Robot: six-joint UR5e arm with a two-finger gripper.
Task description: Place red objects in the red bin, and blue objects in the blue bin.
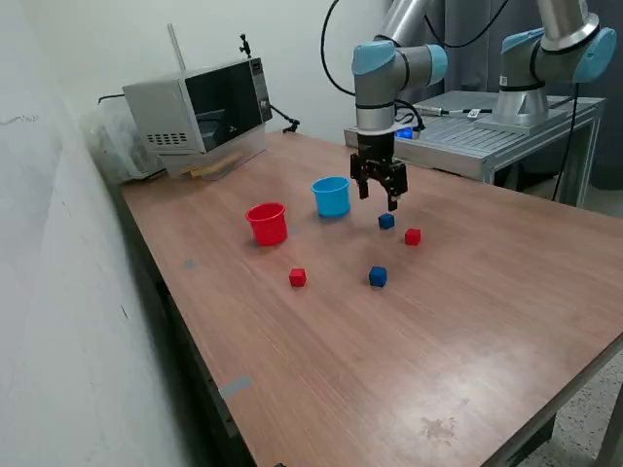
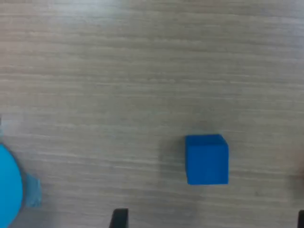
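In the exterior view the gripper (image 1: 380, 191) hangs above the wooden table (image 1: 458, 321) with its fingers spread apart and nothing between them. It sits just above and a little behind one blue cube (image 1: 386, 221), beside the blue cup (image 1: 332, 196). The red cup (image 1: 267, 223) stands to the exterior view's left of the blue cup. A red cube (image 1: 413, 236) lies just to the exterior view's right of the near blue cube; another red cube (image 1: 298, 277) and a second blue cube (image 1: 378, 276) lie nearer the camera, well apart from each other. All four cubes rest on the table, so as far as this view shows no sorting is done and all four placements remain. Whether either cup holds anything cannot be seen. A microwave (image 1: 200, 112) sits at the far corner.

The wrist view shows what the other cannot: the blue cube (image 2: 206, 159) up close, standing square on the wood grain, between the two dark fingertips (image 2: 118, 218) at the picture's edge. The rim of the blue cup (image 2: 9, 185) shows at the side. The red cubes and red cup are out of this view.
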